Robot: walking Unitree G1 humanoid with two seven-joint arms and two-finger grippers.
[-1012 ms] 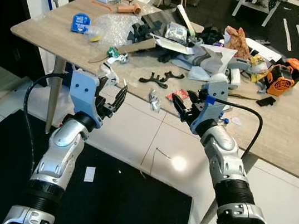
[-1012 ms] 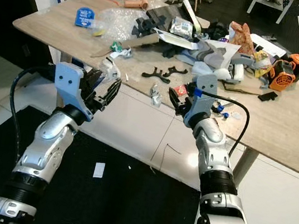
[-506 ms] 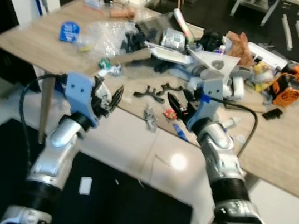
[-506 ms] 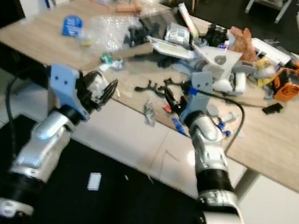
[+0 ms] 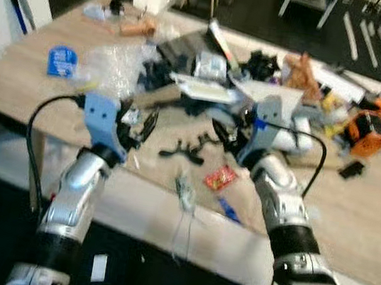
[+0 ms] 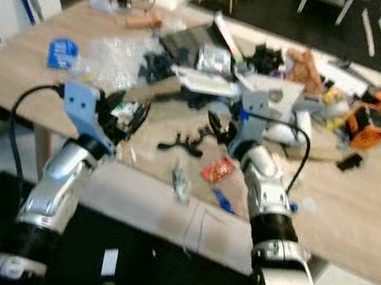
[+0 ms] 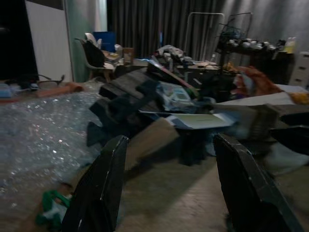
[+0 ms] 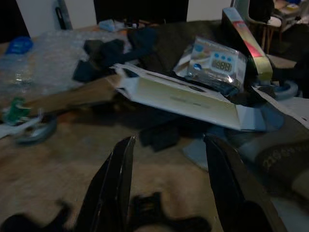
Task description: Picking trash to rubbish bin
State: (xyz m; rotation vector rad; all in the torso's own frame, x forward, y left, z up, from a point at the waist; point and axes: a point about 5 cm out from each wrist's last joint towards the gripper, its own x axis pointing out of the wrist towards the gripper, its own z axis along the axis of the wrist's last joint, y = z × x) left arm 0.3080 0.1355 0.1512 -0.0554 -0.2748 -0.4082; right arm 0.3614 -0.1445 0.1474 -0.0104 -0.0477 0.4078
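Trash, a small red printed wrapper (image 5: 219,178) with unreadable lettering, lies near the cluttered wooden table's (image 5: 22,67) front edge. Left gripper (image 5: 137,129) and right gripper (image 5: 224,137) hover above, spread wide, empty.

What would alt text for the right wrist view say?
Two open black fingers of the right gripper hover low over a cluttered wooden table, aimed toward a flat white cardboard box. Behind it lie a packaged digital timer and bubble wrap.
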